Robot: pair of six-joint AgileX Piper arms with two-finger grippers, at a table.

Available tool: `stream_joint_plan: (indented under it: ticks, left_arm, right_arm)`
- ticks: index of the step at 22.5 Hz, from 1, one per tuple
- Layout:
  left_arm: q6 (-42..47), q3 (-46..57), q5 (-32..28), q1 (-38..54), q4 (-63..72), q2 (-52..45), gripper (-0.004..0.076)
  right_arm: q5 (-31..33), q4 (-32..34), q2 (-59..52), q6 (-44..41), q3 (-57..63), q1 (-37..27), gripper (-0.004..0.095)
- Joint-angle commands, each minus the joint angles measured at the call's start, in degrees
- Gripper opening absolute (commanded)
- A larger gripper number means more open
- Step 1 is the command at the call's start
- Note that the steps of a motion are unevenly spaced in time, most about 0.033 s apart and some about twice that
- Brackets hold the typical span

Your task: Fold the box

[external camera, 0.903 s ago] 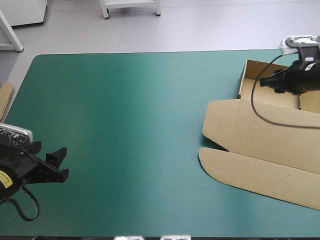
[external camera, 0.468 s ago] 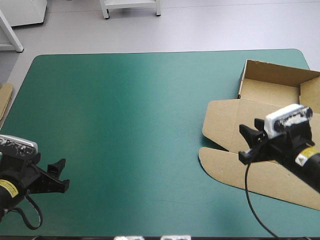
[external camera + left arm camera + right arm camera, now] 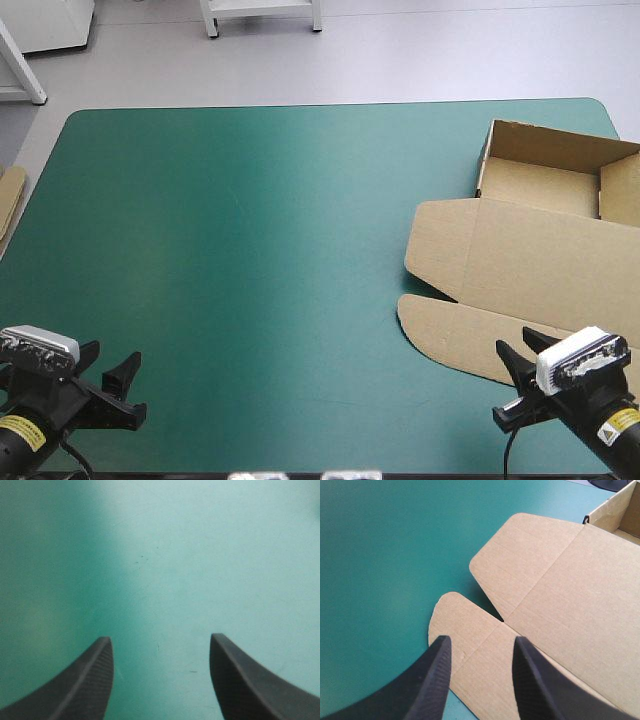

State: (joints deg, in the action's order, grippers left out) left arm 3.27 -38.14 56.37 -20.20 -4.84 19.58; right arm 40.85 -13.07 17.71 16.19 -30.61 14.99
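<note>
Toward the table's far right corner sits the brown box (image 3: 520,250), an open tray (image 3: 545,185) with its walls raised and its lid (image 3: 560,270) spread flat on the teal-green cover (image 3: 250,250), reaching back toward the near edge. A long flap (image 3: 460,335) with a rounded end lies flat along the lid's near side, and a shorter side flap with a slanted corner points toward the middle of the table. Seen from the right wrist, the rounded flap (image 3: 465,625) lies just ahead of and under the black fingers, the broad lid (image 3: 570,595) runs on beyond it, and a corner of the tray (image 3: 620,510) shows farthest off. At the near right corner the right gripper (image 3: 505,385) sits over the flap's near edge, its fingers spread apart with nothing between them (image 3: 481,645); they are held well above the board. Well away, at the near left corner, the left gripper (image 3: 128,388) is likewise spread and empty, with only bare cover between and ahead of its fingers (image 3: 160,645). An edge of more brown board (image 3: 10,200) shows at the table's left edge.
</note>
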Motion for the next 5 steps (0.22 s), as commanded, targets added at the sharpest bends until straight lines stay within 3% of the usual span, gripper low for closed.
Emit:
stream_joint_plan:
  ticks: [1,5]
  left_arm:
    - [0.32,1.54,-6.83,-0.17,1.31,-2.69,0.0406]
    - [0.32,7.38,-8.82,-0.17,2.13,-7.21,0.0405]
  right_arm:
    - [-3.28,0.27,-1.77,0.09,0.92,0.00,0.0353]
    - [4.26,0.54,-2.04,0.09,1.68,0.00,0.0264]
